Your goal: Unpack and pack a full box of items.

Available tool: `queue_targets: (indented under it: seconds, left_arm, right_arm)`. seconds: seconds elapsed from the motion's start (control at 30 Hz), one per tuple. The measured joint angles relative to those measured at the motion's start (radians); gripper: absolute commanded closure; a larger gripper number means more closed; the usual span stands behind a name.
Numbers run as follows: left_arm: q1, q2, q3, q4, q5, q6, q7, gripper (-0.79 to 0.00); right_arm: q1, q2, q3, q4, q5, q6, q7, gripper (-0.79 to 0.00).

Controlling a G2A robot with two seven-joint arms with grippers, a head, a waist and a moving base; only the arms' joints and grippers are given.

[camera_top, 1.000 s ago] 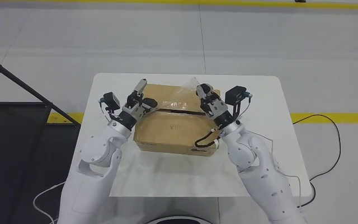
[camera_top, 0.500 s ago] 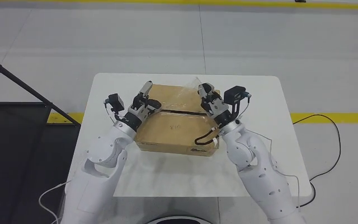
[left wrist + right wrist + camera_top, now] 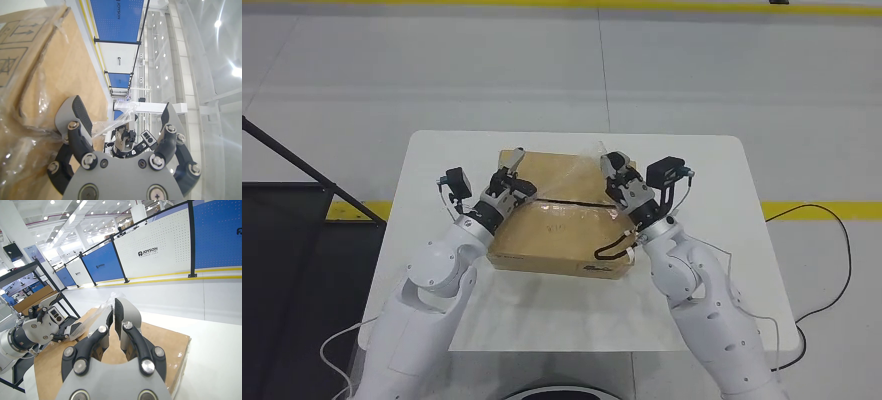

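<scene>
A brown cardboard box [image 3: 557, 225] lies in the middle of the white table [image 3: 702, 170], its top flaps closed along a dark seam. A strip of clear plastic tape [image 3: 572, 170] is peeled up from the lid. My right gripper [image 3: 113, 311] is starting to open at the tape's raised end above the box's far right part [image 3: 162, 344]. My left gripper [image 3: 124, 115] stands open over the box's left part [image 3: 56, 72], one finger pad [image 3: 81, 113] against the lid, with the stretched tape [image 3: 113, 123] running between its fingers. From above, the left gripper [image 3: 514, 180] faces the right gripper [image 3: 610, 170].
Bare tabletop [image 3: 542, 315] lies between the box and the table's near edge. The table stands on a pale floor with a yellow line [image 3: 802, 210]. A black frame [image 3: 282, 150] is at the left, beyond the table.
My left gripper has moved right, from the box's left edge onto the lid toward the lifted tape. My right gripper has shifted slightly right, now starting to open at the tape.
</scene>
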Motion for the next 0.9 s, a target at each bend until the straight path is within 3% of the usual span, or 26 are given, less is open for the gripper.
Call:
queue_targets:
  seconds: [0.5, 0.9]
  left_arm:
    - [-0.008, -0.002, 0.015, 0.009, 0.014, 0.010, 0.001, -0.785]
    - [-0.015, -0.005, 0.036, 0.009, 0.023, 0.019, 0.004, -0.785]
  right_arm:
    - [-0.053, 0.004, 0.057, -0.018, 0.004, -0.010, -0.009, -0.256]
    - [-0.120, 0.012, 0.126, -0.057, 0.030, -0.043, -0.037, -0.256]
